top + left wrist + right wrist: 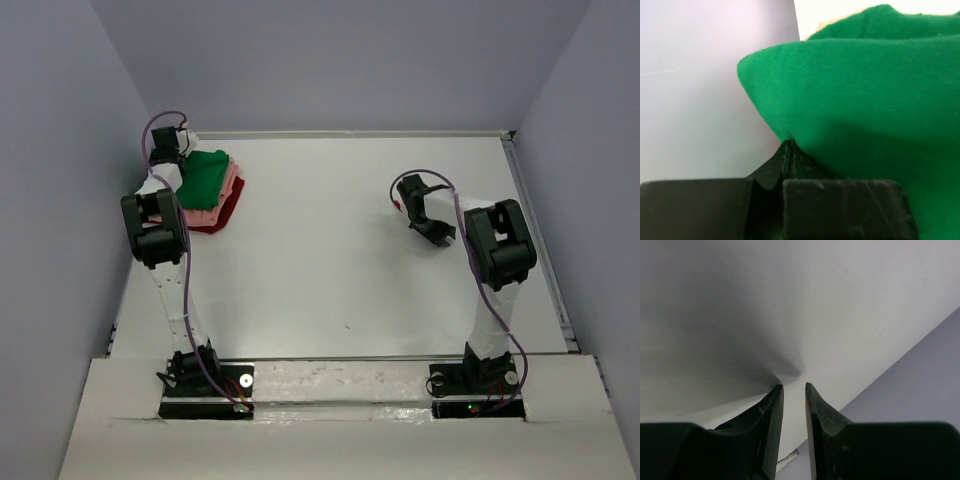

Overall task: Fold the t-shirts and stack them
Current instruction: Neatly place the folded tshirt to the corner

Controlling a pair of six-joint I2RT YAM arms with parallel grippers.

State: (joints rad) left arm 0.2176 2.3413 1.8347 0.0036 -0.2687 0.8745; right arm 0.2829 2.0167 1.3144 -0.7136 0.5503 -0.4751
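At the far left corner of the worktop point(350, 260), green t-shirt point(207, 176) stacked over salmon-pink t-shirt point(216, 212) and dark red cloth point(226, 216), just right of the left end effector point(788, 145), clamped, apparently pinching the green edge; right end effector point(794, 386) slightly agape, empty, well apart.

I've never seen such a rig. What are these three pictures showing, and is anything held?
Two robot arms are bolted at the near edge of a white table. The overhead picture looks down from behind them: left arm on the left, right arm on the right. The other two pictures come from a camera on each wrist, looking along the jaws. At the table's far left lies a stack: green t-shirt on top, pink t-shirt beneath, dark red cloth lowest. The left jaws are shut and seem to pinch the green t-shirt's edge. The right jaws stand slightly apart, empty, over the table.
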